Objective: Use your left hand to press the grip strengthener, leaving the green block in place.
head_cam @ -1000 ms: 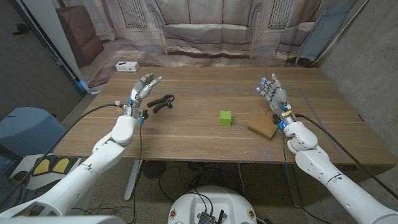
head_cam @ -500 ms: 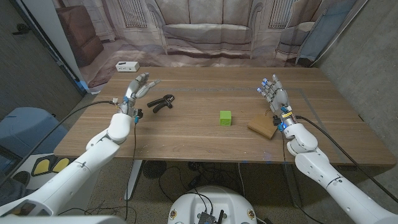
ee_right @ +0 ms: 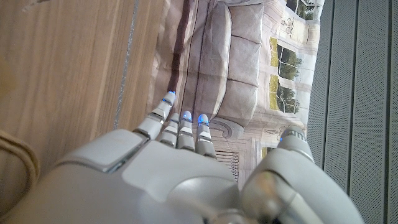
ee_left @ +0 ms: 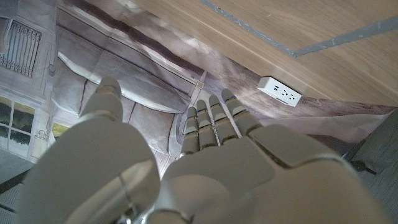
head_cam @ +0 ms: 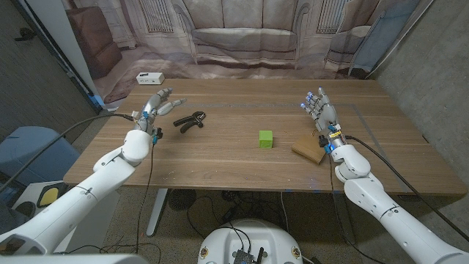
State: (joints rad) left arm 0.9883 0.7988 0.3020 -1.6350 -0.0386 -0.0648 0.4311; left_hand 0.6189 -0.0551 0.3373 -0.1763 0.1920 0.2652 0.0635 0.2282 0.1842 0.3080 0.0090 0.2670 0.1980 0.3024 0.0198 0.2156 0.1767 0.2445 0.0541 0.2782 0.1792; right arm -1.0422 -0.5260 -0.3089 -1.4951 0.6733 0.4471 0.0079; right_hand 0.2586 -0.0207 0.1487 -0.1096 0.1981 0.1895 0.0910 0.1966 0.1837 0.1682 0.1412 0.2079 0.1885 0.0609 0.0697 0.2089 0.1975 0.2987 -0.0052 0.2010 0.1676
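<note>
the black grip strengthener (head_cam: pixel 190 120) lies on the wooden tabletop (head_cam: pixel 220 158), just beside the left hand (head_cam: pixel 156 107), whose fingers are spread and hold nothing. the green block (head_cam: pixel 266 138) sits well apart, mid-table. the right hand (head_cam: pixel 321 113) waits, fingers apart, near a brown pad (head_cam: pixel 310 150). the left hand probably needs to close squarely around both handles; their exact angle is hard to see.

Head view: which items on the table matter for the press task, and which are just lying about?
Part of the job:
grip strengthener
green block (to stay put)
left hand

Just lying about:
brown flat piece by the right hand
white box
</note>
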